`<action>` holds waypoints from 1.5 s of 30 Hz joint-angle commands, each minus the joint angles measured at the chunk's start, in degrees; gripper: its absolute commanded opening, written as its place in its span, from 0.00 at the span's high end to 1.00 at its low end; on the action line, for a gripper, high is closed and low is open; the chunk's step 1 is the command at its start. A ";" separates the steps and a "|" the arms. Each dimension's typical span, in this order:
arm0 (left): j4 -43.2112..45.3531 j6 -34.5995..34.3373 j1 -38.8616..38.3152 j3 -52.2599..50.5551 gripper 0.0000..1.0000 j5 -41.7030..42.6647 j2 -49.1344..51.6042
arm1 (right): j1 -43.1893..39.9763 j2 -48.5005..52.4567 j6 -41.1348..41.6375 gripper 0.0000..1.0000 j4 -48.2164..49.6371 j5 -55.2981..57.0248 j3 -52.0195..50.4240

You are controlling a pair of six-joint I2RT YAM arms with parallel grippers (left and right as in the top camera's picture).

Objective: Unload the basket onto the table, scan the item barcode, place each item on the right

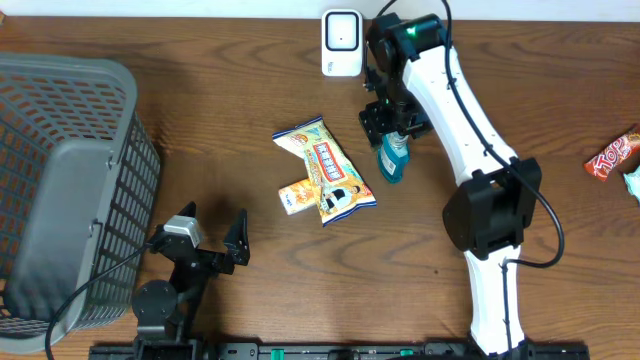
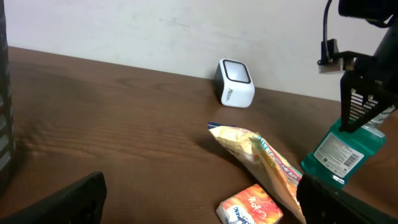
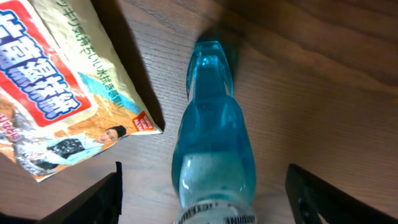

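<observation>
On grained wood (image 1: 200,100), translucent teal bottle (image 3: 214,143) within spread right claw (image 3: 204,167); left claw (image 1: 218,210) spread too

Left arm tucked low, right arm stretched out, both grippers parted.

The left arm (image 1: 160,295) sat folded at the near edge of the table, and the left gripper (image 1: 213,228) pointed out level across the surface with its jaws spread wide. The right arm (image 1: 465,120) reached far forward from its base, bent at the elbow, with the wrist turned downward. The right gripper (image 1: 392,128) faced the table, its dark fingers (image 3: 102,196) standing well apart at either edge of the wrist view.
</observation>
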 commanded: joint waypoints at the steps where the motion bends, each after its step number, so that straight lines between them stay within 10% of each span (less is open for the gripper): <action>1: -1.70 -0.09 -0.24 -1.05 0.02 0.24 -0.26 | 0.02 2.84 -0.07 0.24 -0.44 0.92 0.68; 7: -1.68 -0.09 -0.24 -1.05 0.02 0.26 -0.26 | 0.09 5.73 -0.09 0.29 -1.03 1.49 0.50; 26: -1.68 -0.09 -0.24 -1.05 0.02 0.24 -0.26 | -0.09 6.21 -2.93 0.92 -2.25 1.09 0.50; 45: -1.68 -0.09 -0.24 -1.05 0.02 0.24 -0.26 | -8.70 -7.34 -34.34 0.94 -2.23 -56.08 0.63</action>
